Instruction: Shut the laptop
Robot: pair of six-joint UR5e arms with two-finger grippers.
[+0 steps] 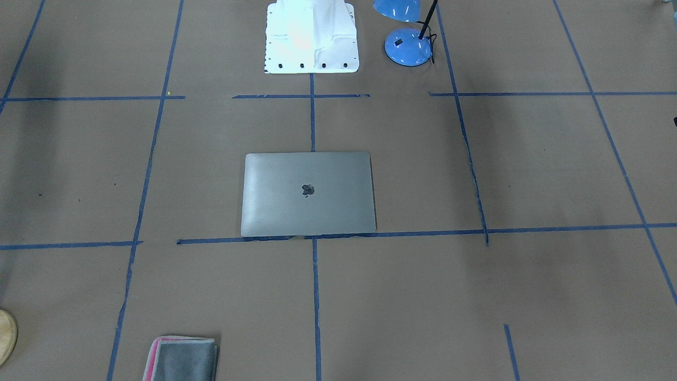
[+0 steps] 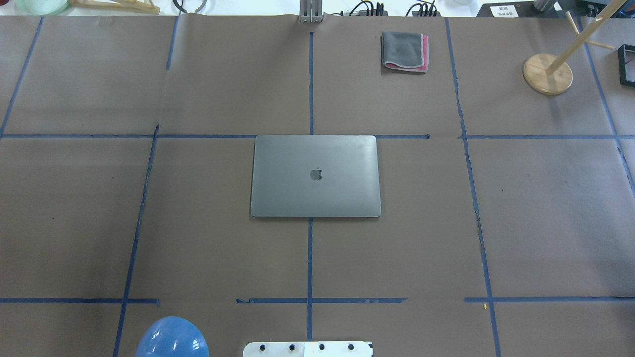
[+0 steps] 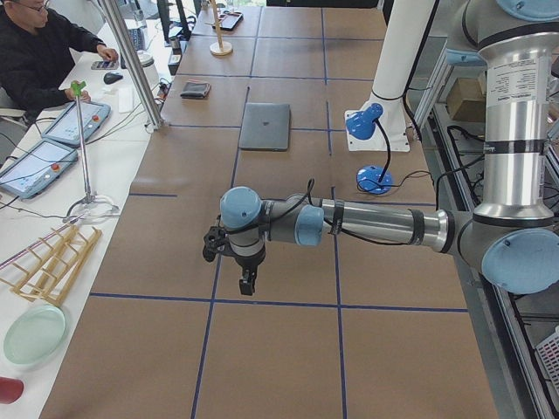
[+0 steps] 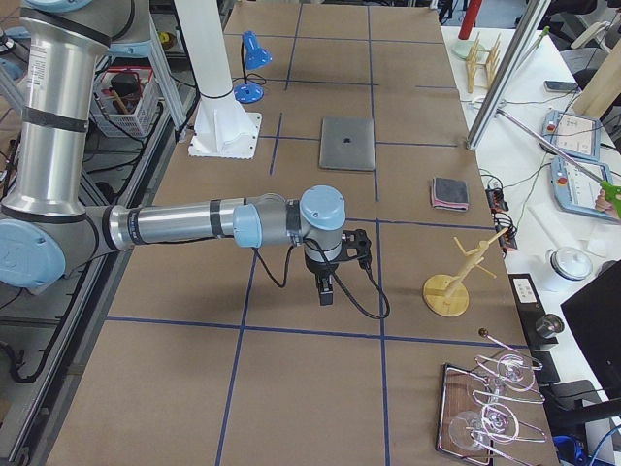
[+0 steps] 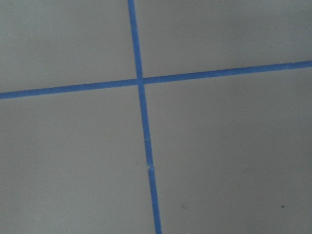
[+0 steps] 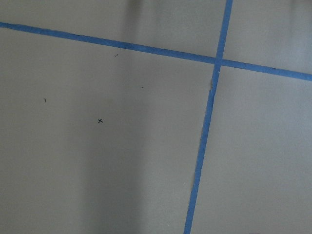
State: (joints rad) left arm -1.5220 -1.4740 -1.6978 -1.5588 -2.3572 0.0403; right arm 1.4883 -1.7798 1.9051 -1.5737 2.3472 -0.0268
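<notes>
The laptop (image 2: 315, 176) is seen lying shut and flat at the middle of the table (image 2: 545, 208), its lid turned up with the logo showing, set over a crossing of blue tape lines (image 2: 309, 258). Screen and keys are hidden beneath the lid. The left gripper (image 3: 247, 281) is caught only from the table's end, pointed down above the paper and well apart from the laptop, and whether its fingers are spread or closed cannot be told. The same holds for the right gripper (image 4: 326, 291). Both wrist views are filled with brown paper and tape. A folded cloth (image 1: 182, 360) is cut off by the front view's lower edge, and a blue lamp (image 1: 407, 46) is cropped at the top.
</notes>
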